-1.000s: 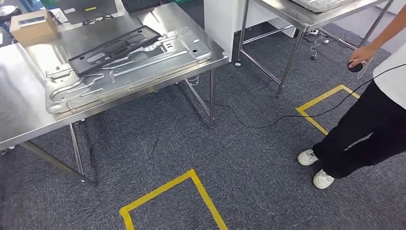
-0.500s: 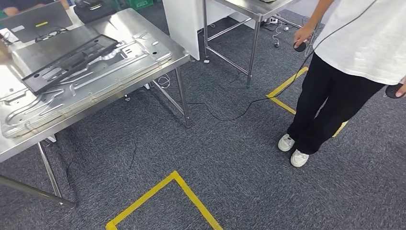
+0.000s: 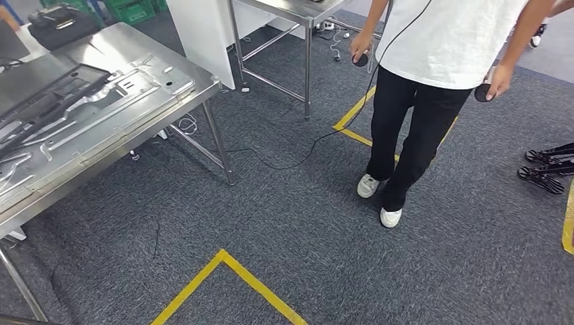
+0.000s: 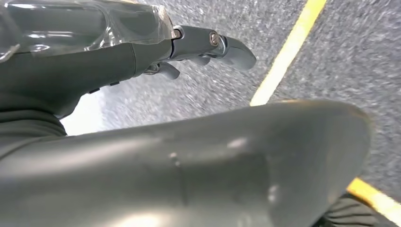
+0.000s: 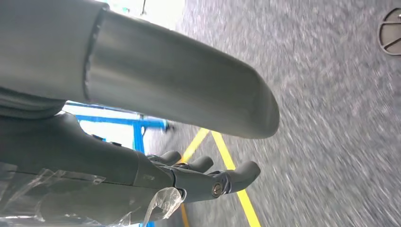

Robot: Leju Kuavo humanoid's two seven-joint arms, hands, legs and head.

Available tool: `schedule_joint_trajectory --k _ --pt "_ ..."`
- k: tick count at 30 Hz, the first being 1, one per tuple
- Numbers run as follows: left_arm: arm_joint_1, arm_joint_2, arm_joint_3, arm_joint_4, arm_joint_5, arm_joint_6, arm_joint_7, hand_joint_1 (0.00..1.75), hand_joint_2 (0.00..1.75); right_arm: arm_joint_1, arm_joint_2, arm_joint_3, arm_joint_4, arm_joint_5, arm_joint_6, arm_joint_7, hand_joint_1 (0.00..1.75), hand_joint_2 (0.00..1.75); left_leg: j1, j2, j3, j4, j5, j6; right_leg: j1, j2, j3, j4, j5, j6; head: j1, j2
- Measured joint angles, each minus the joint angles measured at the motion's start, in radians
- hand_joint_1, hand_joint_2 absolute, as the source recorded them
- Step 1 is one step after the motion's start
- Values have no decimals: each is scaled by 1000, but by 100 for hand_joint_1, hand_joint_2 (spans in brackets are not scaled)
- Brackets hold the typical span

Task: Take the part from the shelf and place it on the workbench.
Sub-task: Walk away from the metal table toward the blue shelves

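Note:
The steel workbench (image 3: 118,44) stands at the left of the head view. On it lies a large pressed silver metal panel (image 3: 101,112) with a black frame part (image 3: 47,101) on top. My left hand (image 4: 189,47) hangs over the grey carpet, fingers apart and holding nothing. My right hand (image 5: 189,177) also hangs low with its fingers stretched out and nothing in them.
A person (image 3: 420,101) in a white shirt and black trousers stands ahead on the carpet, holding a small black object in each hand. A second steel table (image 3: 291,8) and a white cabinet (image 3: 196,30) stand behind. A black cable (image 3: 298,159) and yellow floor tape (image 3: 223,261) cross the carpet.
The whole view has swung to the right: the workbench has slid to the picture's left edge and the person now stands near the centre. The camera moved, not the things.

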Motion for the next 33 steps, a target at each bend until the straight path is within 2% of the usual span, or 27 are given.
schedule_joint_trajectory --k 1,2,3,4,5,6,8,9,10,11,12,13,14,16,18,19,20,21,22,24,26,27,28,29,30,32,33 --pt "3 0 -2 0 -3 -4 12 0 0 -1 0 0 0 -3 0 -1 0 0 1 16 -1 -2 2 -2 2 -37 -27 62 -40 3 0 0" --pt "8 1 -4 0 -4 -8 22 0 0 -2 0 0 0 -6 0 -1 0 0 -1 31 -4 -2 2 -1 4 -63 -61 137 -84 8 1 0" --pt "12 1 -7 0 -5 -11 31 0 0 -2 0 0 0 -9 0 -1 0 0 -2 48 -7 0 2 -1 3 -73 -90 208 -117 13 0 0" --pt "15 2 -11 0 -5 -13 35 0 0 -3 0 0 0 -11 1 -1 0 0 -2 64 -10 2 2 -1 2 -78 -105 252 -132 17 0 0" --pt "16 2 -15 0 -5 -14 35 0 0 -2 0 0 0 -12 2 -1 0 0 -1 79 -13 4 2 -2 0 -82 -99 256 -126 21 0 0" --pt "15 2 -18 0 -4 -13 29 0 0 -2 0 0 0 -13 3 -1 0 0 1 92 -16 8 2 -2 -1 -88 -70 215 -103 25 0 0" --pt "13 4 -21 0 -1 -9 10 0 0 -2 0 0 1 -16 4 0 0 0 1 112 -19 18 -3 -9 -5 -124 25 61 -44 32 0 0" --pt "13 5 -21 0 -1 -7 1 0 0 -3 0 0 1 -18 4 -1 0 0 0 120 -22 26 -5 -14 -5 -138 61 -4 -23 29 0 0" --pt "12 6 -21 0 -3 -6 -7 0 0 -3 1 0 1 -20 4 -1 0 0 -3 128 -24 32 -7 -19 -5 -148 80 -42 -12 24 0 0" --pt "11 8 -22 0 -5 -6 -12 0 0 -2 2 0 1 -21 5 -2 0 0 -5 135 -27 36 -9 -22 -4 -147 84 -57 -8 16 0 0" --pt "10 9 -24 0 -8 -8 -14 0 0 -1 3 0 2 -22 6 -2 0 0 -4 142 -28 40 -9 -23 -5 -133 80 -57 -4 6 -1 0" --pt "8 10 -25 0 -10 -12 -15 0 0 0 4 0 2 -23 7 -2 0 0 -3 141 -31 45 -13 -26 -5 -124 76 -56 -1 0 -1 0" --pt "5 11 -25 0 -12 -17 -16 0 0 0 4 1 2 -23 7 -1 0 0 1 127 -38 63 -29 -30 -5 -115 73 -56 3 -6 -1 0" --pt "0 15 -26 0 -15 -26 -17 0 0 -3 5 1 3 -24 7 1 0 0 11 82 -79 167 -99 -43 -6 -98 65 -57 11 -18 -1 0" --pt "-3 21 -26 0 -17 -30 -20 0 0 -5 5 1 3 -25 7 2 0 0 17 55 -141 326 -179 -50 -4 -78 56 -56 17 -25 -1 0" --pt "-2 24 -27 0 -18 -31 -21 0 0 -4 6 1 3 -26 7 2 0 0 18 51 -163 381 -198 -49 -3 -65 52 -56 21 -26 -1 0" --pt "-3 25 -27 0 -19 -32 -21 0 0 -4 6 2 3 -27 7 2 0 0 18 48 -166 395 -195 -46 -2 -52 49 -56 24 -26 -1 0" --pt "-3 27 -29 0 -20 -33 -19 0 0 -3 6 2 3 -28 7 2 0 0 16 44 -151 368 -172 -40 -1 -39 47 -56 27 -26 -1 0" --pt "-5 28 -33 0 -21 -34 -15 0 0 -3 6 3 3 -29 7 2 0 0 13 34 -120 306 -136 -33 -2 -25 45 -57 30 -25 -1 0" --pt "-6 33 -41 0 -22 -34 -5 0 0 -5 10 4 3 -34 7 2 0 0 5 -21 -47 150 -59 -12 -5 0 40 -57 37 -20 -1 0" --pt "-2 37 -45 0 -21 -29 2 0 0 -7 14 4 3 -38 6 3 0 0 -2 -66 -13 66 -22 2 -10 27 30 -58 46 -10 -1 0" --pt "1 38 -46 0 -20 -25 4 0 0 -6 14 4 3 -41 6 4 0 0 -4 -67 -11 55 -17 5 -12 41 25 -60 52 -2 -1 0" --pt "2 38 -47 0 -20 -22 6 0 0 -4 14 3 4 -44 4 4 0 0 -1 -53 -7 42 -13 6 -13 48 21 -62 55 3 -1 0" --pt "2 36 -48 0 -21 -21 7 0 0 -2 13 3 4 -46 3 4 0 0 1 -39 -1 28 -10 7 -12 36 15 -58 51 7 -1 0" --pt "2 34 -49 0 -21 -21 7 0 0 -2 11 3 4 -48 1 3 0 0 3 -24 5 11 -6 7 -9 12 2 -36 34 10 0 0" --pt "5 31 -50 0 -22 -22 6 0 0 -5 10 3 4 -52 -1 2 0 0 4 7 7 -5 -2 6 -4 -50 -51 77 -38 13 1 0" --pt "9 29 -51 0 -22 -23 6 0 0 -6 10 3 4 -54 -2 1 0 0 3 22 5 -5 -2 7 -3 -64 -84 154 -77 16 2 0"
